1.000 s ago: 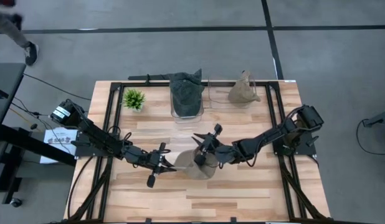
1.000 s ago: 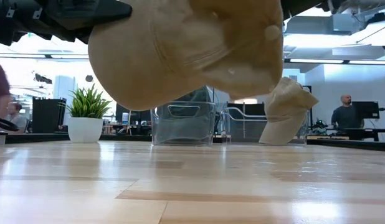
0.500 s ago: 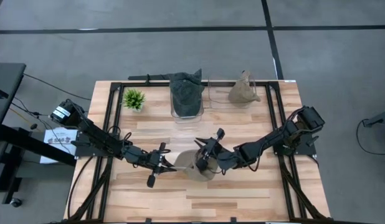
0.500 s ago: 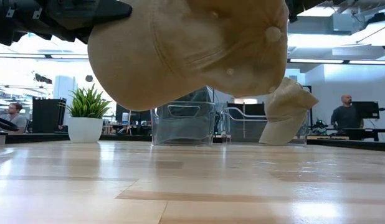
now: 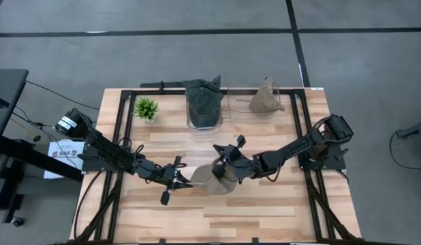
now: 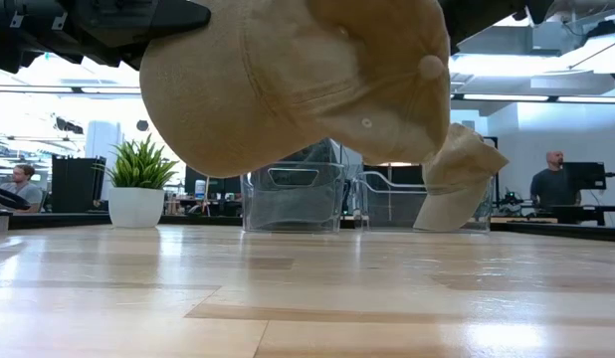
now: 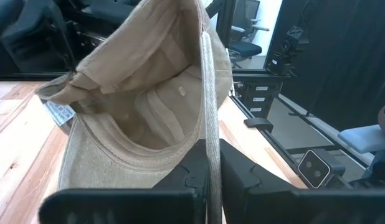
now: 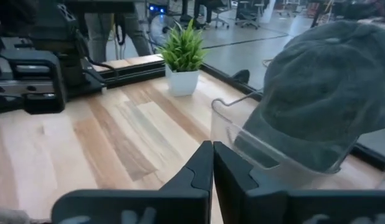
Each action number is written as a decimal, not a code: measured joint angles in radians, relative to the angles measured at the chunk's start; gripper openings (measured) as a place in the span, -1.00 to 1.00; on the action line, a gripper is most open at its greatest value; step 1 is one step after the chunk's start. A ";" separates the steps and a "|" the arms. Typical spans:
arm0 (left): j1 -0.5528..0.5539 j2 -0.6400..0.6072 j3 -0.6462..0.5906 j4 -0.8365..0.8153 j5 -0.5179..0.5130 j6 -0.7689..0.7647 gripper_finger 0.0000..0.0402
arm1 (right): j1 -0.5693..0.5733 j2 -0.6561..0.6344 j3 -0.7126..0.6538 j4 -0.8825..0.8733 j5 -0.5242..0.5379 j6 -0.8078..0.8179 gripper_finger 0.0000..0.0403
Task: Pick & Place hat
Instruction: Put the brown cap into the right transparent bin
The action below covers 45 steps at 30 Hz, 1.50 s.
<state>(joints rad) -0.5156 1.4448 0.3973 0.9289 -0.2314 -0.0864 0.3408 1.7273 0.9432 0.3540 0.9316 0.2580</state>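
high view: a light wooden table point(image 5: 265, 211) with a black frame stands on a grey floor crossed by dark lines. the tan hat point(image 5: 214, 180) is held over the table's middle, near its front; the left gripper point(image 5: 182, 178) pinches its brim edge, and the right gripper point(image 5: 223, 171) is at the hat's other side, jaws pressed together; whether they catch the cloth cannot be told. along the far edge stand a small potted plant point(image 5: 146, 107), a clear bin point(image 5: 204, 112) with a dark grey cap point(image 5: 203, 95) on it, and a second clear bin point(image 5: 255, 109) with another tan cap point(image 5: 266, 98)

low view: the hat point(image 6: 307, 80) hangs clear of the glossy tabletop, filling the upper frame. behind it are the plant point(image 6: 138, 184), the two bins and the second tan cap point(image 6: 457, 179); beyond lies an office with ceiling lights, monitors and two persons, one at each side

left wrist view: the left fingers point(image 7: 195, 180) are pressed together on the brim's edge; the hat's inside, with a sewn label, opens towards the camera. office chairs and dark cabinets stand beyond the table

right wrist view: the right fingers point(image 8: 202, 174) meet with nothing visible between them; ahead lie bare planks, the plant point(image 8: 183, 56) and the dark grey cap point(image 8: 326, 93) over its bin
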 joint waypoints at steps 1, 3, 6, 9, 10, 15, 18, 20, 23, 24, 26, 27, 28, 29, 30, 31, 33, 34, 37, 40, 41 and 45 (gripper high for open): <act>0.000 0.000 0.000 0.000 0.000 0.000 -0.90 | 0.000 0.014 0.001 0.018 -0.007 0.005 -0.99; 0.000 0.000 0.000 0.000 0.000 0.000 -0.90 | 0.004 0.048 0.002 0.051 -0.017 0.003 -0.99; 0.000 0.001 0.000 0.000 0.001 0.000 -0.90 | 0.004 0.133 0.047 0.077 -0.040 0.000 -1.00; 0.000 0.001 0.000 -0.001 0.001 -0.001 -0.90 | 0.003 0.223 0.119 0.070 -0.041 -0.039 -0.99; 0.000 0.001 0.000 -0.002 0.002 -0.001 -0.90 | 0.003 0.244 0.147 0.067 -0.041 -0.062 -0.99; -0.001 0.001 0.000 -0.006 0.010 -0.001 -0.90 | 0.004 0.288 0.271 0.057 -0.064 -0.175 -1.00; -0.002 0.001 0.000 -0.002 0.017 0.001 -0.90 | 0.010 0.283 0.310 0.045 -0.095 -0.214 -1.00; -0.002 0.000 0.001 -0.001 0.023 0.002 -0.90 | 0.016 0.270 0.325 0.016 -0.114 -0.217 -1.00; -0.010 0.000 0.001 -0.003 0.017 0.004 -0.90 | 0.029 0.242 0.335 -0.046 -0.114 -0.214 -1.00; -0.013 0.000 0.001 -0.008 0.015 0.005 -0.90 | 0.035 0.231 0.335 -0.076 -0.114 -0.205 -1.00; -0.017 0.000 0.001 -0.014 0.013 0.005 -0.90 | 0.047 0.213 0.335 -0.134 -0.114 -0.170 -1.00; -0.018 0.000 0.001 -0.015 0.012 0.005 -0.90 | 0.053 0.204 0.335 -0.168 -0.116 -0.157 -1.00; -0.018 0.000 0.000 -0.016 0.011 0.005 -0.90 | 0.060 0.195 0.335 -0.197 -0.113 -0.151 -1.00; -0.018 0.000 0.000 -0.017 0.009 0.005 -0.90 | 0.067 0.185 0.335 -0.225 -0.104 -0.147 -1.00; -0.018 0.000 0.000 -0.017 0.004 0.005 -0.90 | 0.075 0.175 0.335 -0.253 -0.082 -0.141 -1.00; -0.017 0.000 0.000 -0.017 0.001 0.005 -0.90 | 0.083 0.163 0.335 -0.276 -0.053 -0.137 -1.00; -0.016 0.000 0.000 -0.017 -0.001 0.004 -0.90 | 0.098 0.138 0.335 -0.315 0.017 -0.135 -1.00; -0.014 0.001 0.000 -0.018 0.006 0.003 -0.90 | 0.104 0.124 0.335 -0.334 0.055 -0.135 -1.00; -0.013 0.001 0.000 -0.017 0.031 0.001 -0.90 | 0.119 0.083 0.336 -0.366 0.141 -0.153 -1.00; -0.014 0.001 0.000 -0.018 0.042 0.001 -0.90 | 0.119 0.054 0.337 -0.369 0.217 -0.192 -1.00; -0.014 0.001 0.000 -0.018 0.043 0.001 -0.90 | 0.119 0.049 0.337 -0.369 0.241 -0.206 -1.00; -0.014 0.001 0.000 -0.017 0.047 0.001 -0.90 | 0.109 0.037 0.337 -0.383 0.357 -0.273 -1.00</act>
<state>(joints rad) -0.5297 1.4456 0.3969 0.9115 -0.1844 -0.0853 0.4500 1.7645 1.2800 -0.0292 1.2888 -0.0149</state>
